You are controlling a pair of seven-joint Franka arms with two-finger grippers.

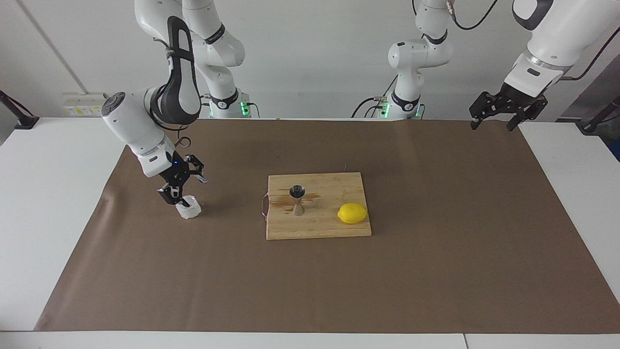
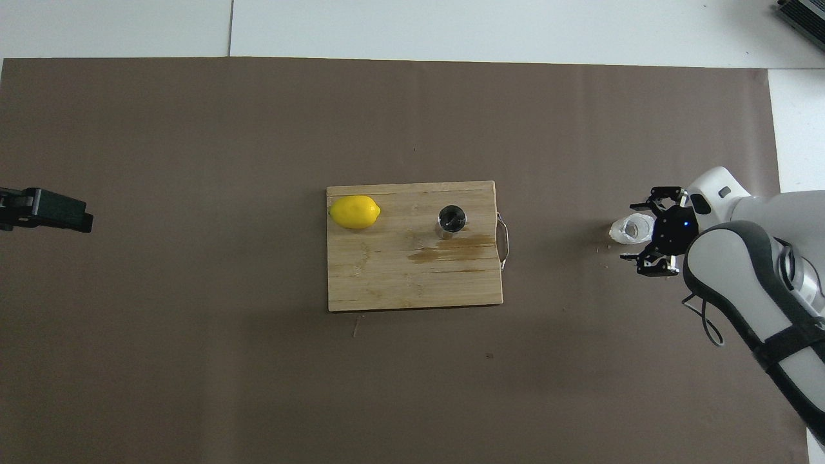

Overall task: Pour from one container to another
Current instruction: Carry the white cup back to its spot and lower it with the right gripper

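Cup (image 1: pixel 189 209), crinkly and thin-walled, is sitting on the brown mat at nine o'clock of the jigger (image 1: pixel 297 198) in the facing view, likely light and crushable; gentle mid-wall pinching is suiting it. Right gripper (image 1: pixel 183 186) is hanging open just above it; left gripper (image 1: pixel 500 115), open, is waiting.

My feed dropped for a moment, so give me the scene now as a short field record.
cup: clear whitish cup upright on the brown mat, toward the right arm's end, not held
jigger: steel jigger upright on the cutting board
lemon: lemon on the same board
board stain: wet streak beside the jigger
right claw: open, just above the cup
left claw: open, waiting over the mat's corner
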